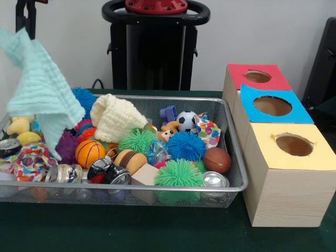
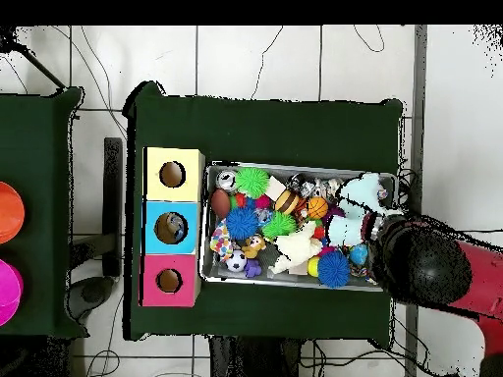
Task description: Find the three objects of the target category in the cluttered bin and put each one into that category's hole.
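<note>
A mint green cloth (image 1: 39,89) hangs in the air over the left end of the wire bin (image 1: 157,187), its top corner pinched under my gripper (image 1: 23,23) at the upper left. In the overhead view the cloth (image 2: 356,211) lies beside the red and black arm (image 2: 422,260), which hides the gripper there. The bin holds a cream cloth (image 1: 116,116), two green spiky balls (image 1: 137,140), a blue spiky ball (image 1: 186,145), an orange basketball (image 1: 89,152), a brown ball (image 1: 217,159), a small soccer ball (image 1: 186,121) and metal cans (image 1: 114,173).
Three wooden boxes stand right of the bin, each with a round hole on top: red (image 1: 257,76) farthest, blue (image 1: 272,105) in the middle, yellow (image 1: 294,145) nearest. Overhead they line the bin's left side (image 2: 171,227). Green cloth covers the table.
</note>
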